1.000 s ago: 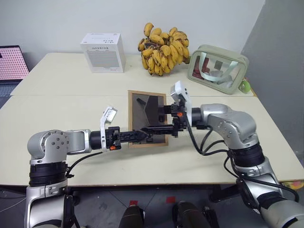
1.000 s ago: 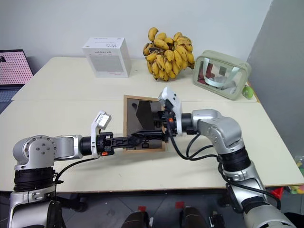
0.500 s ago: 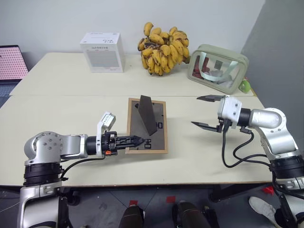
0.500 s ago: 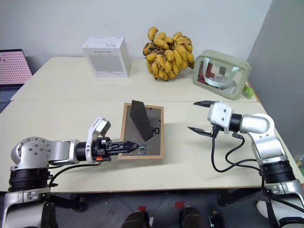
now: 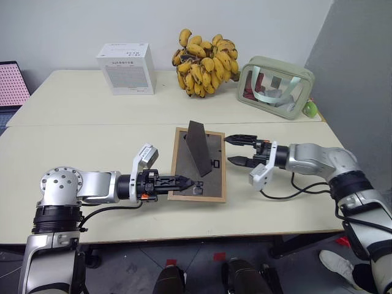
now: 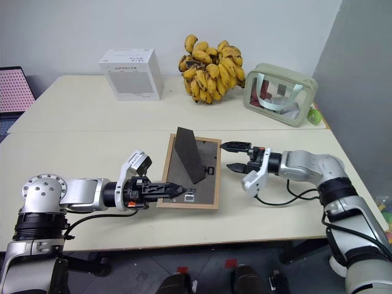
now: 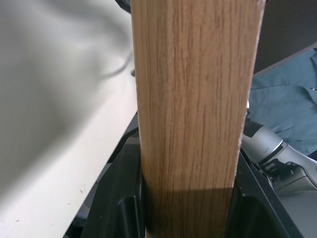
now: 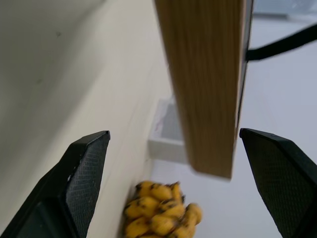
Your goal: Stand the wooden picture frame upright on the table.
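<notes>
**Right arm moves in toward the frame, stand now folded out**

Freed by the right gripper (image 5: 237,150) earlier, the wooden picture frame (image 5: 199,165) is held face down above the middle of the table (image 5: 92,110), its dark stand raised. The left gripper (image 5: 184,182) stays clamped on the frame's near left edge. Just beside its right edge, the right gripper hangs with jaws wide apart. Behind stand a white box (image 5: 126,59), bananas (image 5: 202,53) and a clear pouch (image 5: 275,86).

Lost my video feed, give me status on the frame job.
Left gripper shut on the wooden picture frame, near edge. Right gripper open, just off frame's right side. Frame held back-up above the table, stand folded out. Nothing in the way.
</notes>
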